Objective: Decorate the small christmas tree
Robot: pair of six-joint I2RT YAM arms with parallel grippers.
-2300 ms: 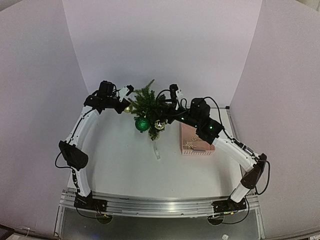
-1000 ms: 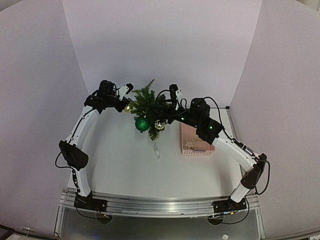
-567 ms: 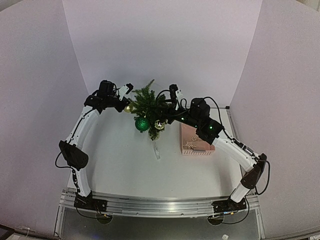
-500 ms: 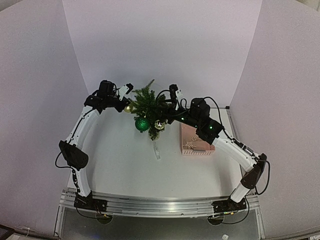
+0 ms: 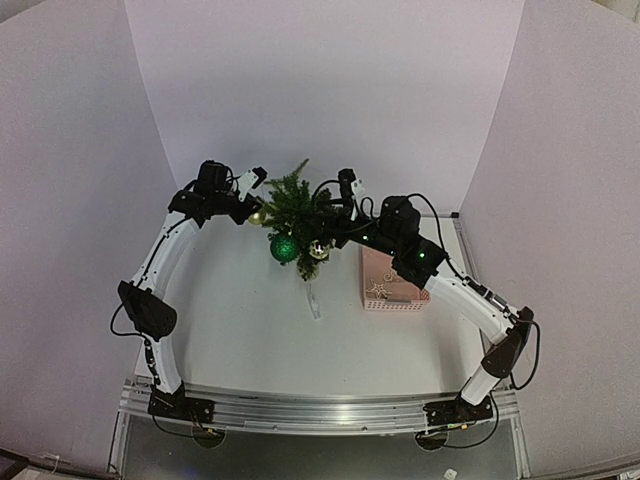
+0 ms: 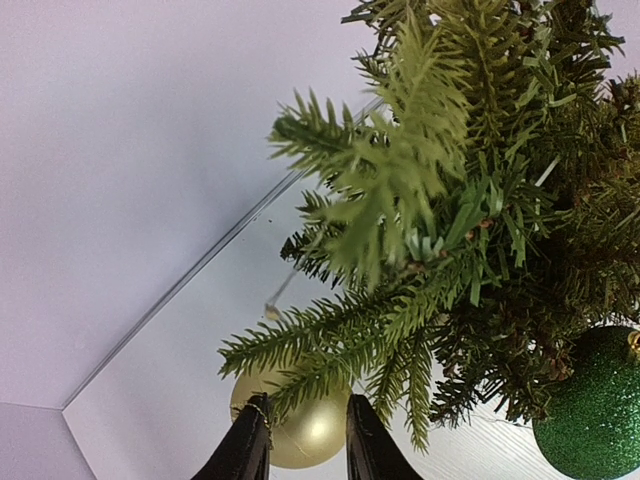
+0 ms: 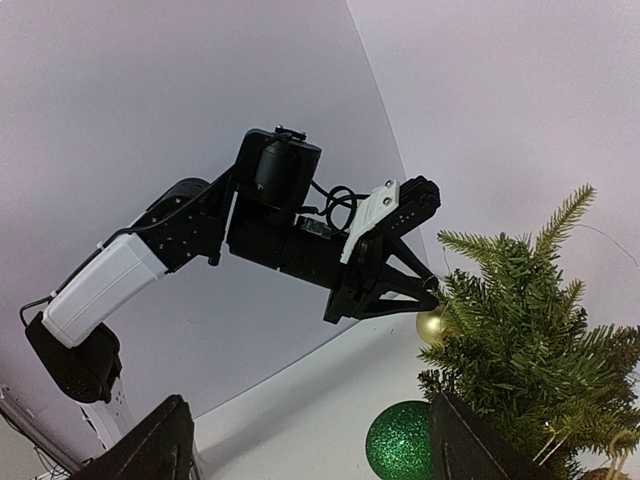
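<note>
The small christmas tree (image 5: 295, 208) stands at the back middle of the table, with a green glitter ball (image 5: 284, 248) and a small gold ornament (image 5: 319, 248) on it. My left gripper (image 5: 254, 203) is at the tree's left side. In the left wrist view (image 6: 305, 445) its jaws stand slightly apart, with a gold ball (image 6: 300, 425) hanging just beyond them under a branch (image 6: 470, 200). The ball's cord lies over the left fingertip (image 6: 248, 440). My right gripper (image 5: 335, 215) is open wide (image 7: 320, 445), its right finger (image 7: 480, 440) against the tree's foliage (image 7: 530, 330).
A pink basket (image 5: 390, 280) sits on the table under the right arm, right of the tree. White walls enclose the table at the back and both sides. In the right wrist view the left arm (image 7: 290, 230) reaches the tree above the gold ball (image 7: 432, 325).
</note>
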